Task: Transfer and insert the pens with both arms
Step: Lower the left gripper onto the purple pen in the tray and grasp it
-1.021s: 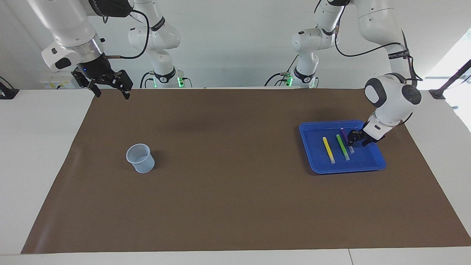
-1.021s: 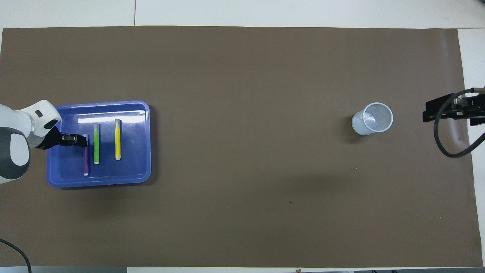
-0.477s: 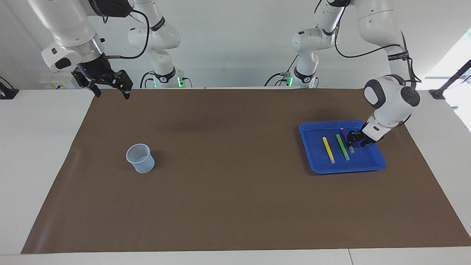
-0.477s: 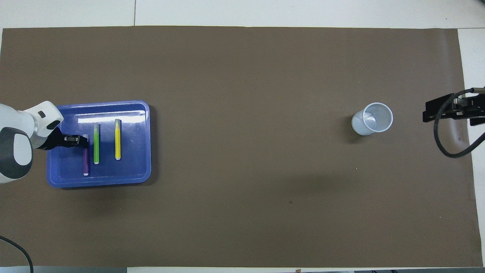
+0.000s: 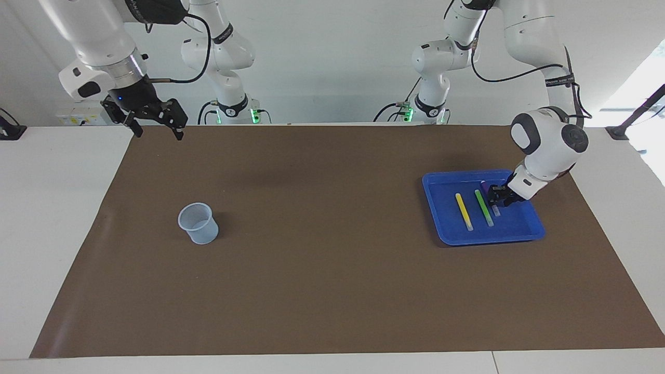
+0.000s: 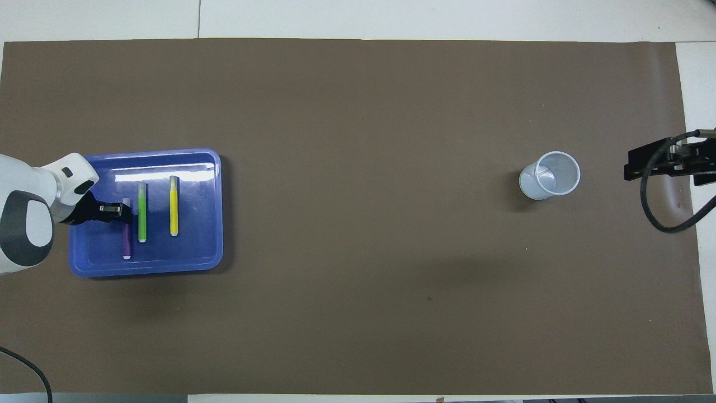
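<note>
Three pens lie side by side in a blue tray (image 5: 519, 222) toward the left arm's end of the table: purple (image 5: 484, 185), green (image 5: 483, 207) and yellow (image 5: 464, 211). The overhead view shows the tray (image 6: 196, 249) and the purple (image 6: 126, 242), green (image 6: 142, 212) and yellow (image 6: 174, 206) pens. My left gripper (image 5: 494, 197) is down in the tray at the purple pen, about a third of the way along it (image 6: 124, 211). My right gripper (image 5: 158, 135) is open and empty, and waits high over the table's edge at the right arm's end (image 6: 660, 162).
A pale translucent cup (image 5: 198, 223) stands upright on the brown mat toward the right arm's end, also seen from overhead (image 6: 549, 175). My two white arms with green-lit bases (image 5: 234, 111) stand at the robots' edge of the table.
My left gripper has slid a little along the purple pen, toward the robots. The pens, the cup and the right arm have not moved.
</note>
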### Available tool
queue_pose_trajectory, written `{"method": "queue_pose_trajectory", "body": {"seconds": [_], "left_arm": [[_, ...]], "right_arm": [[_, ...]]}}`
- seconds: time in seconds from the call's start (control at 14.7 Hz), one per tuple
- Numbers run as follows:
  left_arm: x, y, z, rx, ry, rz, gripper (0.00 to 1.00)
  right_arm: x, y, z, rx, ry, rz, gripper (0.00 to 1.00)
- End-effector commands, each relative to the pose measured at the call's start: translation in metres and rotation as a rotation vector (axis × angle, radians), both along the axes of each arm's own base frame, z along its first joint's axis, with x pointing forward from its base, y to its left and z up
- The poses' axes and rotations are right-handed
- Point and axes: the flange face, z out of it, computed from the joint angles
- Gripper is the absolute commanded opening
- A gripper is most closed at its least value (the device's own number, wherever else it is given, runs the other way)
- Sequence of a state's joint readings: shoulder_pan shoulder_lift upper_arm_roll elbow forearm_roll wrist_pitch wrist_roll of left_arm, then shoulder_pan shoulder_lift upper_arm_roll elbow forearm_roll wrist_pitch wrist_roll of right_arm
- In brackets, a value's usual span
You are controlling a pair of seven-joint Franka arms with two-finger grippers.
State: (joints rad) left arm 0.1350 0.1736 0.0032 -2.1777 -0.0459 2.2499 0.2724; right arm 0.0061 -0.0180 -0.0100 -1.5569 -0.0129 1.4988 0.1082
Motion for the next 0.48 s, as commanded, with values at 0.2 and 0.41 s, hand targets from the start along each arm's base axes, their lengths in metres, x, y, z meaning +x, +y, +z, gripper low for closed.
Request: {"method": "queue_pose_trajectory", "body": {"seconds": [0.2,0.41], "left_arm": [[-0.0059,-0.0046,-0.0033,0.017,0.005,0.037,0.27],[-0.0059,-0.0046,-0.0033,0.018,0.006,0.047,0.0]], "right_arm": [[-0.0056,-0.0037,0.0001,0.023,-0.008,0.005,1.0],[-0.0056,-0.0037,0.0001,0.023,-0.008,0.005,1.0]]}}
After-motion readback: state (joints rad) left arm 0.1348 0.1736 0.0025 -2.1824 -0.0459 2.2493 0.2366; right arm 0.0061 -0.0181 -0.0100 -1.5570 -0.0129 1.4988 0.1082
